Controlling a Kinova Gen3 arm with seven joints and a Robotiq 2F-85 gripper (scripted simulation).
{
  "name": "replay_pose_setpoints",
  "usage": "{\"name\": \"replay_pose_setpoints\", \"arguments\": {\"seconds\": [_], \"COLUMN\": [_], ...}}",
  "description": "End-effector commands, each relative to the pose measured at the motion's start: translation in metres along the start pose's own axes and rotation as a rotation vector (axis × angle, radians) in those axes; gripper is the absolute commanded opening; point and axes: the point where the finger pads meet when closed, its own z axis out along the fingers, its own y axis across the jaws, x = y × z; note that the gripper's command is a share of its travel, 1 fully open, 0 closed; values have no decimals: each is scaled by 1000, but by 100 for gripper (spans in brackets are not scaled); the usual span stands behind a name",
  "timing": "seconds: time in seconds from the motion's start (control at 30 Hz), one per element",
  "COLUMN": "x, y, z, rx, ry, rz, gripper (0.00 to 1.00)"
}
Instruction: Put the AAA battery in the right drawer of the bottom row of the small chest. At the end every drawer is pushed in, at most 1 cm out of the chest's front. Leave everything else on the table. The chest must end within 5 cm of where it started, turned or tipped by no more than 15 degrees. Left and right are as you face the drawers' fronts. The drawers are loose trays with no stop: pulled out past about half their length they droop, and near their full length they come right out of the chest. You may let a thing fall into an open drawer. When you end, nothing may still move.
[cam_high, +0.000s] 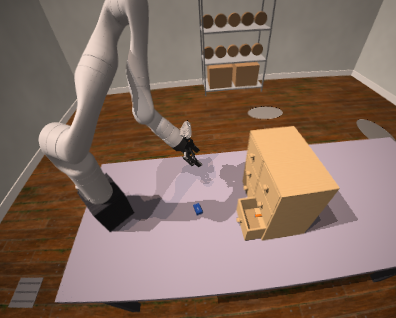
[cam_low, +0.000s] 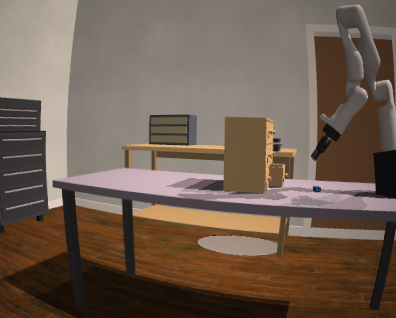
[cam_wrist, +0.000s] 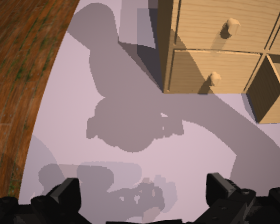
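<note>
The small wooden chest (cam_high: 285, 180) stands on the right half of the table. Its bottom-row drawer (cam_high: 251, 218) nearest the front edge is pulled out a little. A small orange and white thing lies inside it; I cannot tell whether it is the battery. A small blue thing (cam_high: 198, 209) lies on the table left of the chest. My gripper (cam_high: 192, 159) is open and empty, in the air above the table, left of the chest and behind the blue thing.
My arm's black base (cam_high: 112, 207) stands at the table's left end. A metal shelf rack (cam_high: 235, 45) is on the floor behind. The side view shows another wooden table with a grey drawer unit (cam_low: 172, 129) and a dark tool cabinet (cam_low: 20, 160).
</note>
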Motion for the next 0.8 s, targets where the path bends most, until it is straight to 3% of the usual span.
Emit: {"name": "replay_pose_setpoints", "arguments": {"seconds": [0.0, 0.77], "x": [7, 11], "y": [-2, -2], "z": [-2, -7], "rx": [8, 9], "ry": [-10, -195], "rz": [17, 16], "gripper": [100, 100]}}
